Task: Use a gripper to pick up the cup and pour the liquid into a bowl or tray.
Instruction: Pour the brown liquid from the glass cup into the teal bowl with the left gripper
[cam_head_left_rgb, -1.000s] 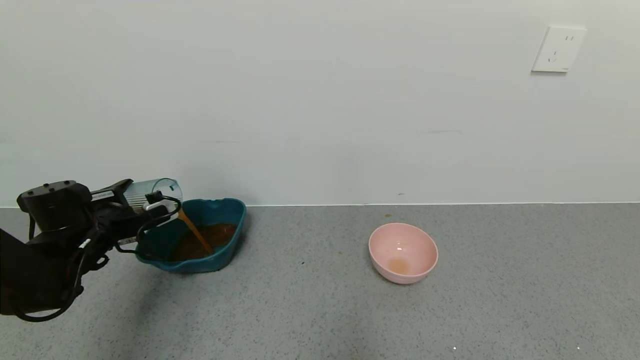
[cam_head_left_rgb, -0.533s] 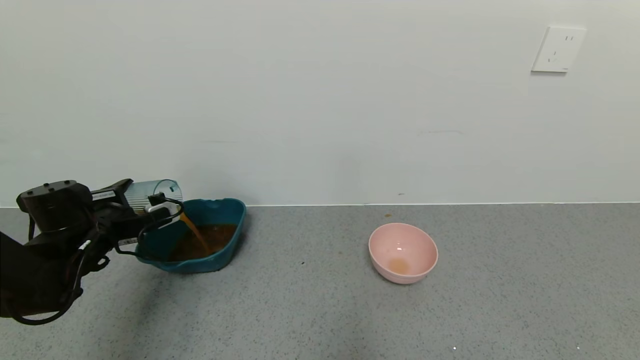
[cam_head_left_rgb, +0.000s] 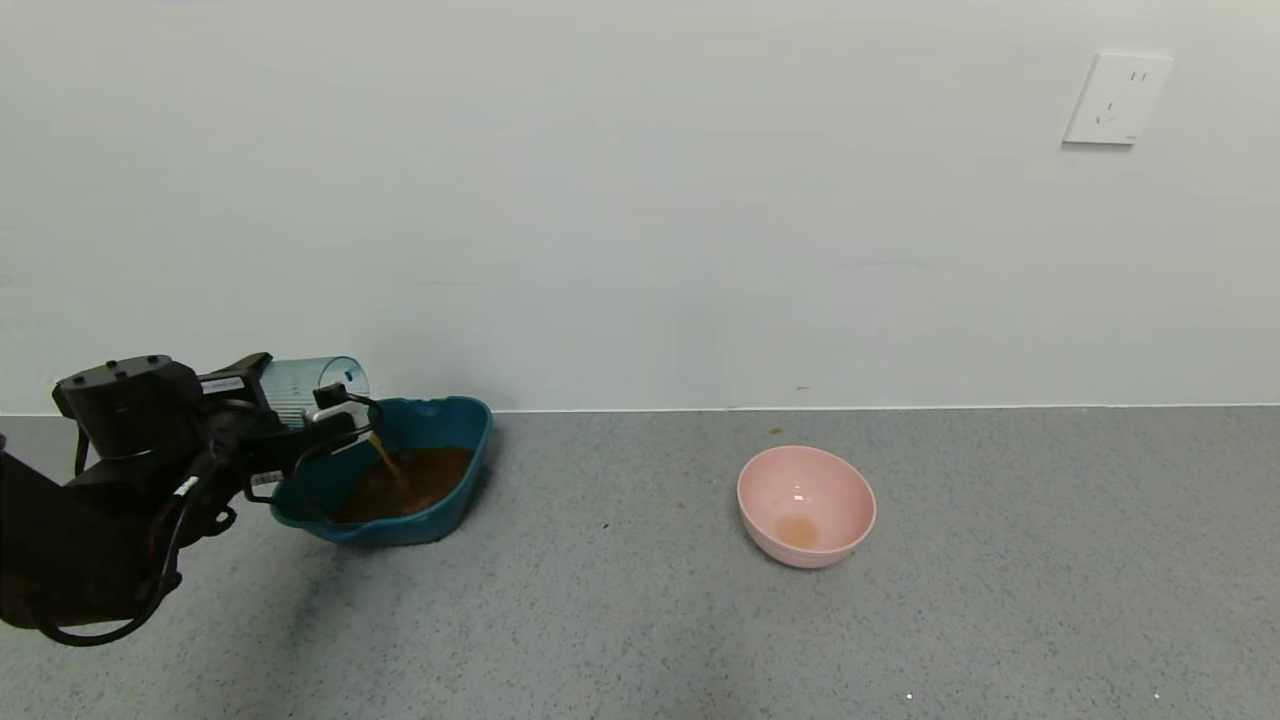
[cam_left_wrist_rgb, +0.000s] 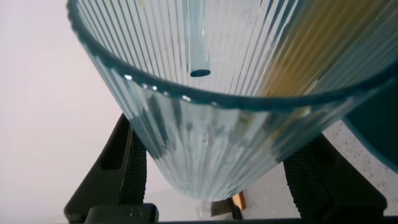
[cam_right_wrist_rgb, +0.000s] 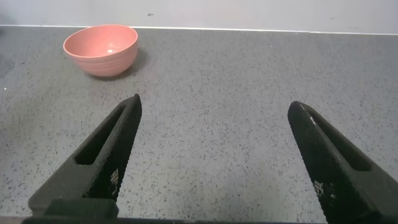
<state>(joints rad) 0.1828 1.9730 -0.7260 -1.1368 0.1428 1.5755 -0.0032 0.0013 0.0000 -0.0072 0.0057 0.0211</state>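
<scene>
My left gripper is shut on the blue-green ribbed cup and holds it tipped on its side over the near-left rim of the dark teal tray. A thin stream of reddish-brown liquid runs from the cup's lip into the pool in the tray. In the left wrist view the cup fills the frame between the black fingers, with amber liquid along one inner side. My right gripper is open and empty over bare counter; it does not show in the head view.
A round pink bowl with a faint orange stain stands to the right of the tray; it also shows in the right wrist view. The grey speckled counter meets a white wall just behind the tray. A wall socket is high at the right.
The left gripper and cup have shifted slightly right and up. The poured stream has become thinner and shorter, and the pool in the tray has grown.
</scene>
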